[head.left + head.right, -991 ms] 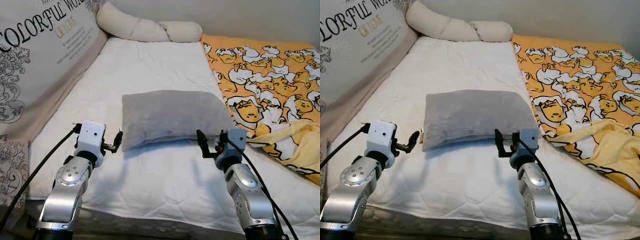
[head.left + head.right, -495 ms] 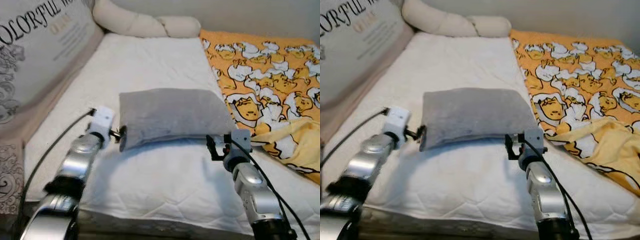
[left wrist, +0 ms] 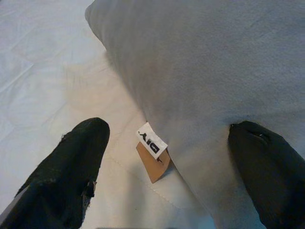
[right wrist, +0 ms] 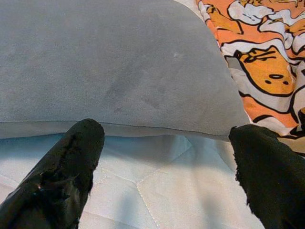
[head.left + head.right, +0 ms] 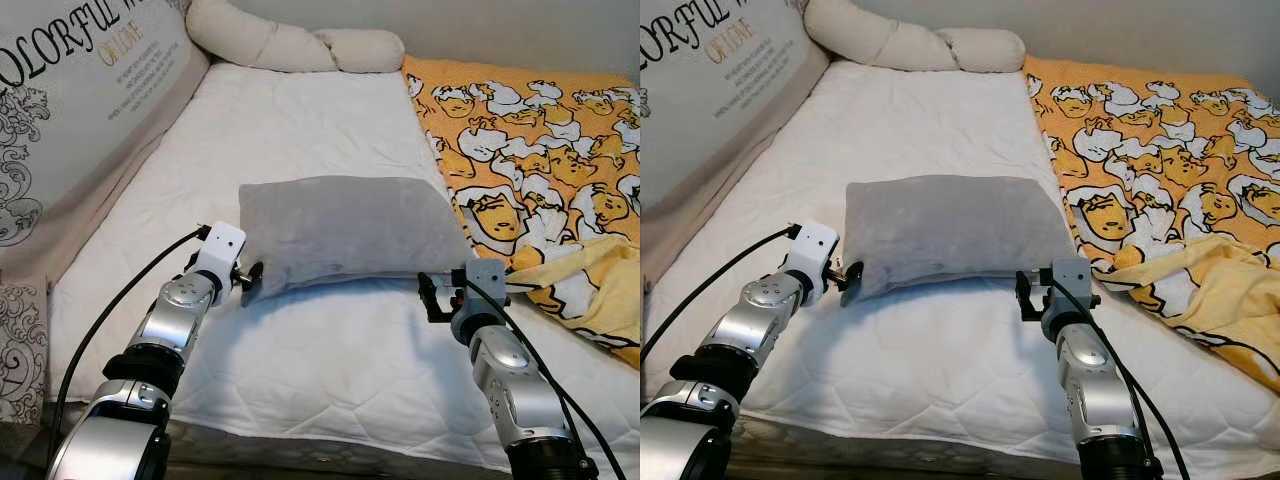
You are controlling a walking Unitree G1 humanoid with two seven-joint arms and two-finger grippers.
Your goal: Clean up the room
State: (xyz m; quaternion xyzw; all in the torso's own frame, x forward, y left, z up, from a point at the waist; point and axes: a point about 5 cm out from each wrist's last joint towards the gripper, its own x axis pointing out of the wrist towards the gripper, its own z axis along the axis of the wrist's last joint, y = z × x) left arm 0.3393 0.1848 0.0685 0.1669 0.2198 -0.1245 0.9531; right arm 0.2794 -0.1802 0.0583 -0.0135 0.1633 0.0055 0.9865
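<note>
A grey pillow (image 5: 345,225) lies across the middle of the white mattress (image 5: 320,370). My left gripper (image 5: 248,278) is open at the pillow's front left corner. In the left wrist view the corner with its small tag (image 3: 152,145) sits between the two black fingers (image 3: 66,176), and the far one touches the grey fabric. My right gripper (image 5: 432,297) is open just in front of the pillow's front right corner. In the right wrist view the pillow's edge (image 4: 119,67) runs just beyond the fingertips (image 4: 71,162), with nothing between them.
An orange cartoon-print blanket (image 5: 530,130) covers the bed's right side, its yellow underside (image 5: 590,290) folded over near my right arm. A long cream bolster (image 5: 290,45) lies at the far end. A large printed cushion (image 5: 70,110) leans along the left.
My left arm has reached forward, bringing its gripper from short of the pillow up to its left corner. The right gripper has edged forward and right toward the right corner.
</note>
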